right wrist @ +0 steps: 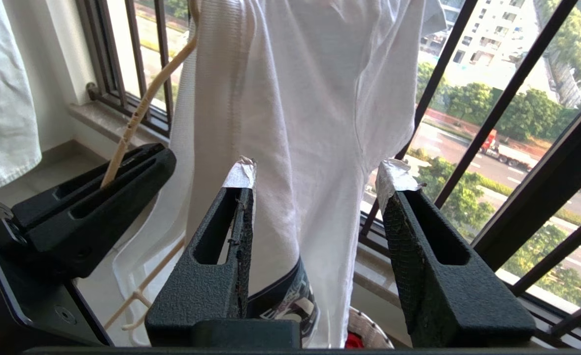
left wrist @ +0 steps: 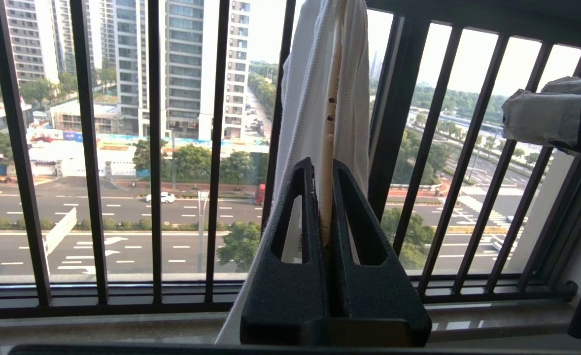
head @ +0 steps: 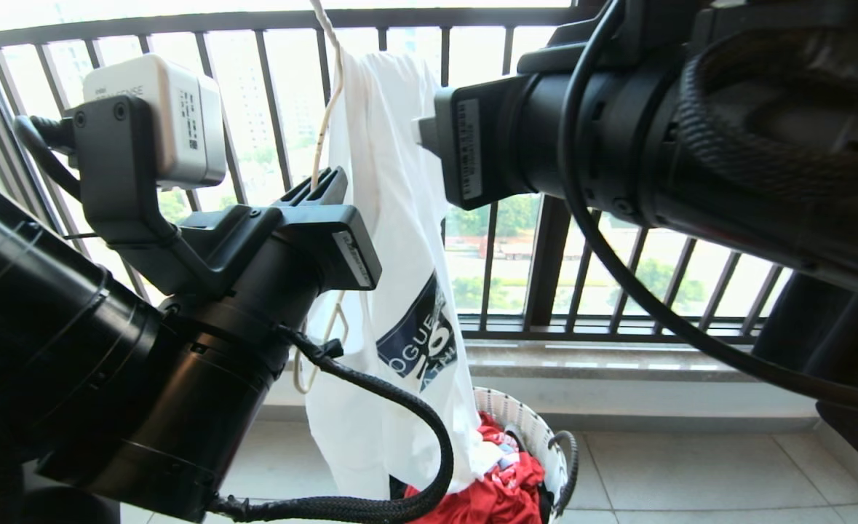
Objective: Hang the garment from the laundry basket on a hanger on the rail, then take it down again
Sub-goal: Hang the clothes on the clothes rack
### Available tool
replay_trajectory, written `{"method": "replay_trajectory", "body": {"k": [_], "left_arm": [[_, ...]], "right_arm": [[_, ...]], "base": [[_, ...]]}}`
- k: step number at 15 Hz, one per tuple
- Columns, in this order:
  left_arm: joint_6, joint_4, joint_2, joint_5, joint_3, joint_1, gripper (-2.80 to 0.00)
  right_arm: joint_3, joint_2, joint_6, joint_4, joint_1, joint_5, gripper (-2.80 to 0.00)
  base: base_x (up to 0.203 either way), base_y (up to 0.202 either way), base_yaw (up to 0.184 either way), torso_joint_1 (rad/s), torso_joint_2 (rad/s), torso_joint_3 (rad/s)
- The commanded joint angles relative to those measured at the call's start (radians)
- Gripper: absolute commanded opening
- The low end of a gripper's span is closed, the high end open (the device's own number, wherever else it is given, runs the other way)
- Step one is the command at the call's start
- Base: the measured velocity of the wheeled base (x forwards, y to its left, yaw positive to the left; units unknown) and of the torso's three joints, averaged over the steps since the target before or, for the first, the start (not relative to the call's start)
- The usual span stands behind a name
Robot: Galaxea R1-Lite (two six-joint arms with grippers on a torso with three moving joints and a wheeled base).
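Left claw [left wrist: 325, 197] pressed together on thin beige wire hanger [head: 324, 120], seemingly to steady it, white navy-printed T-shirt [head: 392, 218] draped there above round white woven basket [head: 527, 426]; right claw [right wrist: 315, 182] spread, empty, astride the cloth.

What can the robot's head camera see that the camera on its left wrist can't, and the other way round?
Only the head view shows the laundry basket on the floor with a red garment in it, the T-shirt's navy graphic, and both arms.

Only the left wrist view shows, close up, the left gripper shut on the beige hanger, and the street with its tower blocks outside.

Both show the white T-shirt draped on that hanger, and the black window railing behind it.
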Motion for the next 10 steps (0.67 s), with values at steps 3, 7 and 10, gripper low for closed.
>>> {"method": "replay_trajectory", "body": {"k": [3, 7, 10], "left_arm": [[-0.014, -0.008, -0.053, -0.073, 0.007, 0.000, -2.80], [-0.096, 0.001, -0.085, -0.185, 0.048, 0.000, -2.80], [-0.152, 0.011, -0.101, -0.277, 0.098, 0.000, -2.80]], "right_arm": [[-0.003, -0.101, -0.004, 0.110, -0.070, -0.044, -2.80], [-0.021, -0.130, -0.009, 0.172, -0.143, -0.060, -2.80], [-0.020, -0.162, -0.016, 0.261, -0.160, -0.058, -2.80]], "base": [[0.000, 0.000, 0.000, 0.000, 0.00, 0.000], [0.000, 0.000, 0.000, 0.000, 0.00, 0.000], [0.000, 0.000, 0.000, 0.000, 0.00, 0.000]]}}
